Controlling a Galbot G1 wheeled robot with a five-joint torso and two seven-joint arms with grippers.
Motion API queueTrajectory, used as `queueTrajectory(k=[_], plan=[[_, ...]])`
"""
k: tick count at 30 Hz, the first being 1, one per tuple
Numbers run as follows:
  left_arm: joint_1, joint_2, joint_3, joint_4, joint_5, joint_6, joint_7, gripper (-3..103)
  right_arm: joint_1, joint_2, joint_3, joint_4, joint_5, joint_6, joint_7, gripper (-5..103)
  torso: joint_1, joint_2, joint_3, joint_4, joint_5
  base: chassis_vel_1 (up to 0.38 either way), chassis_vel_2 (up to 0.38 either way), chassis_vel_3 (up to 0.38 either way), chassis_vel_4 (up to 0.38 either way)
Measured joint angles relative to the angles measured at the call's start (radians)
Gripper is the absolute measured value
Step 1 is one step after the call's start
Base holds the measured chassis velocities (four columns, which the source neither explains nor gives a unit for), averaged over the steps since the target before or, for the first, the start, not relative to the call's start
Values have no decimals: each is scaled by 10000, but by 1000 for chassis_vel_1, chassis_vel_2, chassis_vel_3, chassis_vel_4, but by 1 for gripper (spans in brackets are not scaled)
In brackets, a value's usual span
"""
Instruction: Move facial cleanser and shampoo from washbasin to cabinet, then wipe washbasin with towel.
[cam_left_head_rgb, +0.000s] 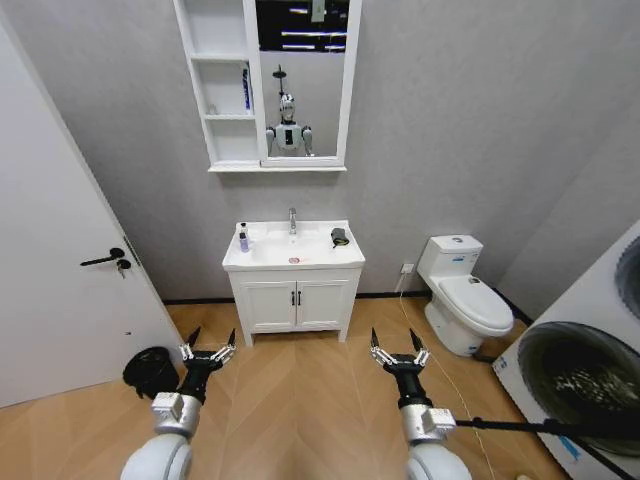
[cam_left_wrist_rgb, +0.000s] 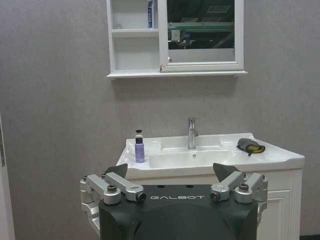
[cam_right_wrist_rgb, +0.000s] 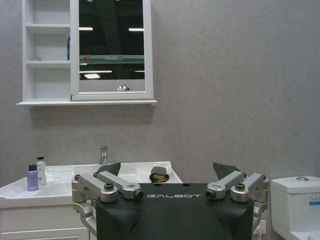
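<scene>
The white washbasin (cam_left_head_rgb: 270, 259) with its chrome tap (cam_left_head_rgb: 292, 220) stands against the far wall, well ahead of both grippers. At its left rim stand two small bottles, one purple (cam_left_wrist_rgb: 139, 150) and one white with a dark cap (cam_left_wrist_rgb: 138, 134); I cannot tell which is the facial cleanser and which the shampoo. The dark towel (cam_left_head_rgb: 341, 237) lies on the basin's right rim, showing a bit of yellow. The white cabinet (cam_left_head_rgb: 228, 80) of open shelves hangs above beside the mirror. My left gripper (cam_left_head_rgb: 207, 350) and right gripper (cam_left_head_rgb: 399, 350) are open and hold nothing, well above the floor.
A low two-door cupboard (cam_left_head_rgb: 295, 305) carries the basin. A toilet (cam_left_head_rgb: 465, 295) stands to its right, a washing machine (cam_left_head_rgb: 590, 380) at near right, and a door (cam_left_head_rgb: 60, 280) and a black bag (cam_left_head_rgb: 150, 370) at left. A blue item (cam_left_head_rgb: 246, 88) sits on a cabinet shelf.
</scene>
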Motion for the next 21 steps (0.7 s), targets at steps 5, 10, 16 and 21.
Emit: queueTrajectory(k=[5,10,16,21], plan=[[41,-35,-8,-91,27,0,-2,97,-32,21,17,138,-42,102,-37,100,0,0,0,0,0,0,0,0,0],[58,-29,-57,-132,13,4,-5,97,-35,5,45,234,-39,108,-56,100,0,0,0,0,0,0,0,0,0],[25,3,-71,-123,-14,4,-6,94,-71,45,26,311,-54,76,-87,100,0,0,0,0,-1,0,0,0,0],[-1,42,0,-158,-63,4,-6,97,-182,56,23,462,-21,-186,-92,100,0,0,0,1,-1,0,0,0,0]])
